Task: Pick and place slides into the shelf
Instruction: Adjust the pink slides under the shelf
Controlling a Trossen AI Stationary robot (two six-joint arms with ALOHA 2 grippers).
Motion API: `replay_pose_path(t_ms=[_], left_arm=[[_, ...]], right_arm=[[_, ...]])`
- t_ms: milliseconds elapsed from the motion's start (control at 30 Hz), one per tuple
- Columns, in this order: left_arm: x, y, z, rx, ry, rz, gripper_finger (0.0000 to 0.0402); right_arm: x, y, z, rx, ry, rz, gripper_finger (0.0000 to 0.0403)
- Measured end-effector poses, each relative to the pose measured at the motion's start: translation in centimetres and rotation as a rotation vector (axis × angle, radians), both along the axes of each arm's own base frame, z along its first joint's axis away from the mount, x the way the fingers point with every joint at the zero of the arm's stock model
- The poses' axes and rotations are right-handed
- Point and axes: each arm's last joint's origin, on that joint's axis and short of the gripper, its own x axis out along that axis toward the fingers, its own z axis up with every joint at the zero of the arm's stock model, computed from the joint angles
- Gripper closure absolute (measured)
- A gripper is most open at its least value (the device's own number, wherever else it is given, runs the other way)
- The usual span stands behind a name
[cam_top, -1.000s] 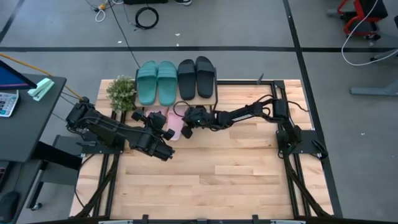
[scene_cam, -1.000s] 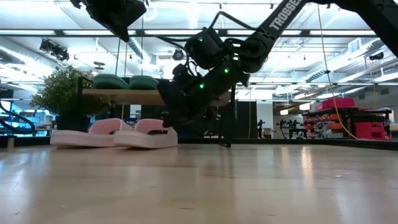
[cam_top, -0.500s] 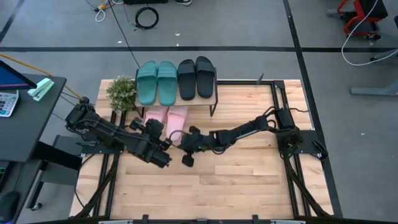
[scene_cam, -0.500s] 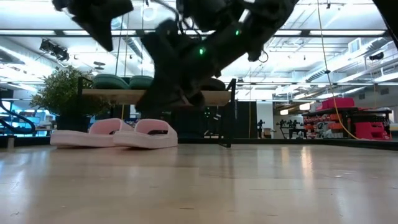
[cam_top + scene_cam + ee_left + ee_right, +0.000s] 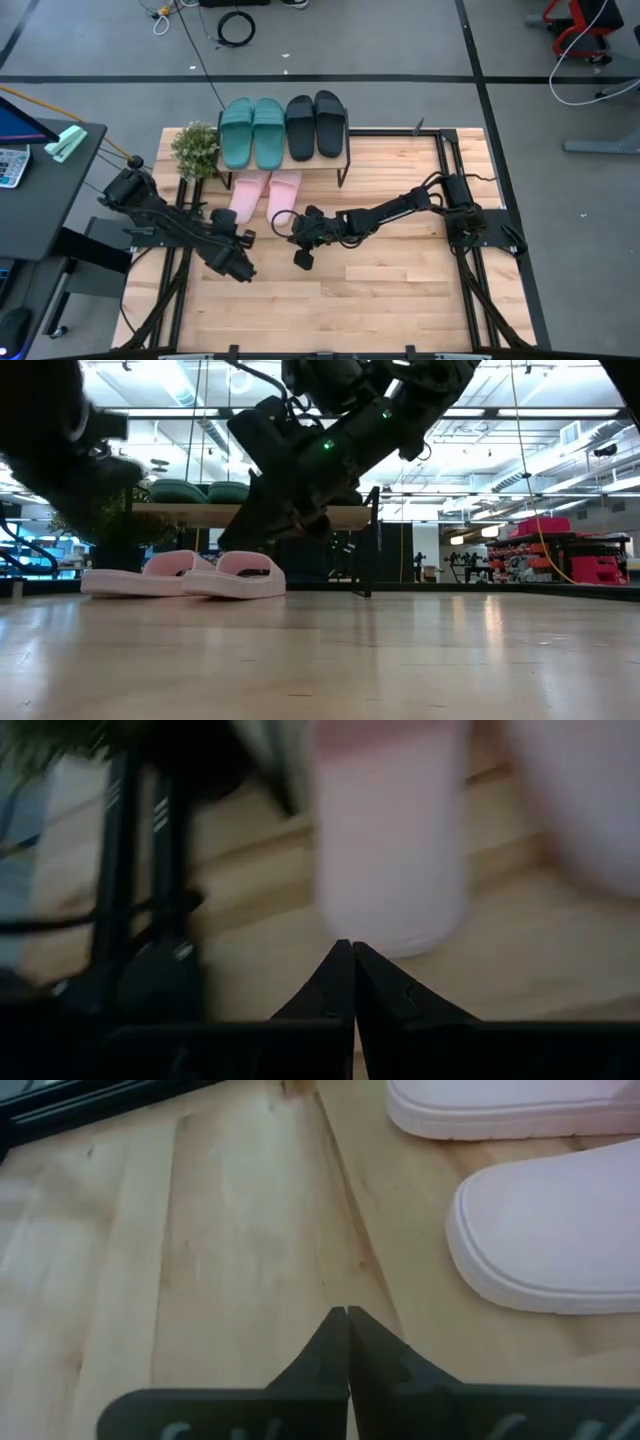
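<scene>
While both pincers hang empty, the pink slides (image 5: 267, 193) lie under the shelf (image 5: 345, 152).
Soft, light, grippy rubber: take a slide by its broad strap. Left pincer (image 5: 243, 272) and right pincer (image 5: 302, 260), both pressed together, have backed away over the surface (image 5: 400, 290) since a second ago.

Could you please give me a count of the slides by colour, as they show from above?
Teal green slides: 2
Black slides: 2
Light pink slides: 2
Total: 6
</scene>
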Motion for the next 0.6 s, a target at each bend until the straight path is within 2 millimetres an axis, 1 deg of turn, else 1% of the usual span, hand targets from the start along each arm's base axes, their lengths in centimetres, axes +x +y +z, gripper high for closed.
replay_pose_path(t_ms=[133, 233, 333, 533, 600], left_arm=[[-1.4, 0.6, -1.5, -0.021, 0.068, 0.078, 0.0396], [-2.1, 1.2, -2.1, -0.043, 0.142, 0.125, 0.0398], [-3.0, 1.9, -2.5, -0.029, 0.202, 0.18, 0.0396], [-2.5, 2.8, -2.8, -0.062, 0.193, 0.244, 0.0398], [-2.1, 3.0, -3.0, -0.086, 0.159, 0.264, 0.0397]], right_arm=[[0.0, 0.2, 0.0, 0.001, 0.0, 0.008, 0.0403], [0.0, 0.1, 0.0, -0.002, 0.0, 0.0, 0.0403], [0.0, -0.3, 0.0, -0.007, -0.001, -0.014, 0.0403], [0.1, -0.3, 0.0, -0.005, -0.008, -0.014, 0.0403], [0.1, -0.3, 0.1, -0.004, -0.009, -0.013, 0.0403]])
